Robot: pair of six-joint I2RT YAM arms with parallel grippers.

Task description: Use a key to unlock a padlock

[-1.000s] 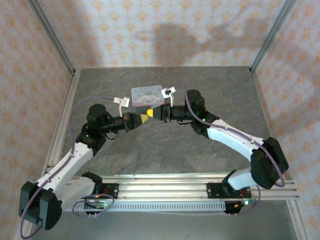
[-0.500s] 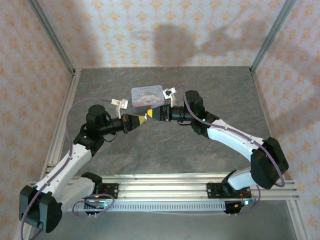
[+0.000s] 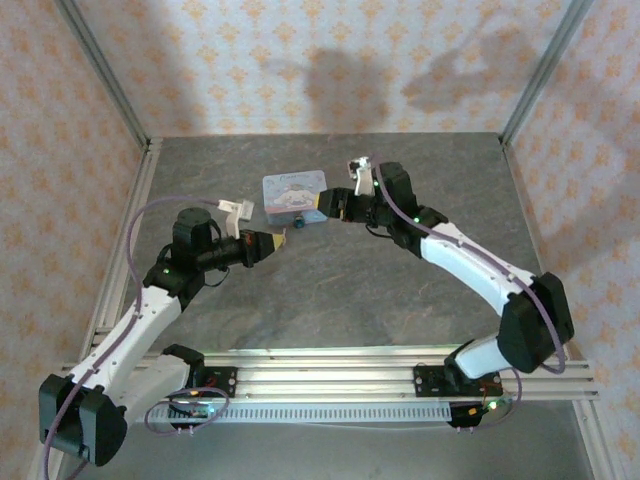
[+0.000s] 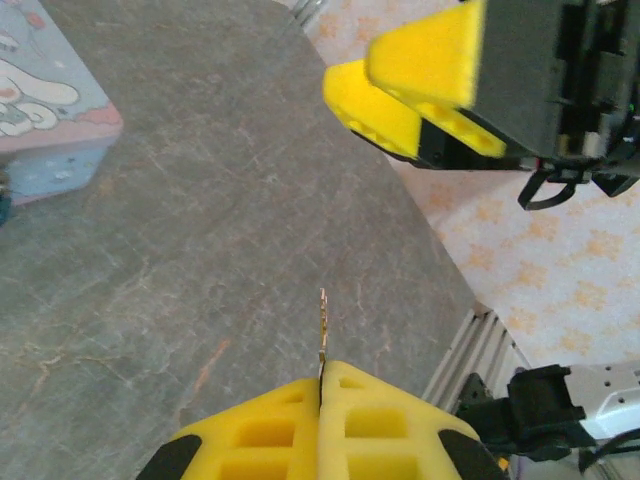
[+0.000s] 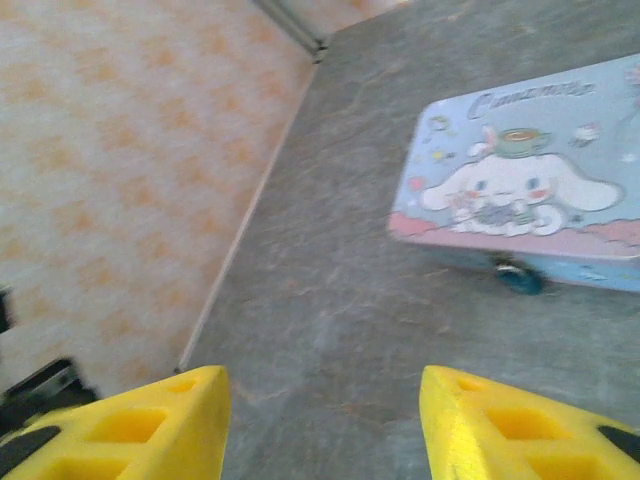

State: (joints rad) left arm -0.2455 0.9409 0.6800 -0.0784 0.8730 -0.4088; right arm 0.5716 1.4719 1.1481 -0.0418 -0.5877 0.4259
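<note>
The key (image 4: 323, 322), thin and silvery-tan, sticks out edge-on from my left gripper (image 4: 322, 378), which is shut on it above the grey table. In the top view the left gripper (image 3: 274, 240) sits just left of and below the tin. The padlock (image 5: 520, 278), small and dark blue, lies against the front side of the light-blue cartoon tin (image 5: 520, 190). My right gripper (image 5: 322, 400) stands open with nothing between its fingers, pointing at the table short of the padlock. From above, the right gripper (image 3: 320, 204) is at the tin's right edge.
The light-blue tin (image 3: 294, 189) stands in the middle of the grey table (image 3: 330, 290). Aluminium frame posts run along the left side (image 3: 125, 250) and the right side (image 3: 555, 240). The patterned wall rises behind.
The two grippers were meeting in front of the tin. The right one has opened and pulled back up to the right. The left one has drawn back left with the key.
</note>
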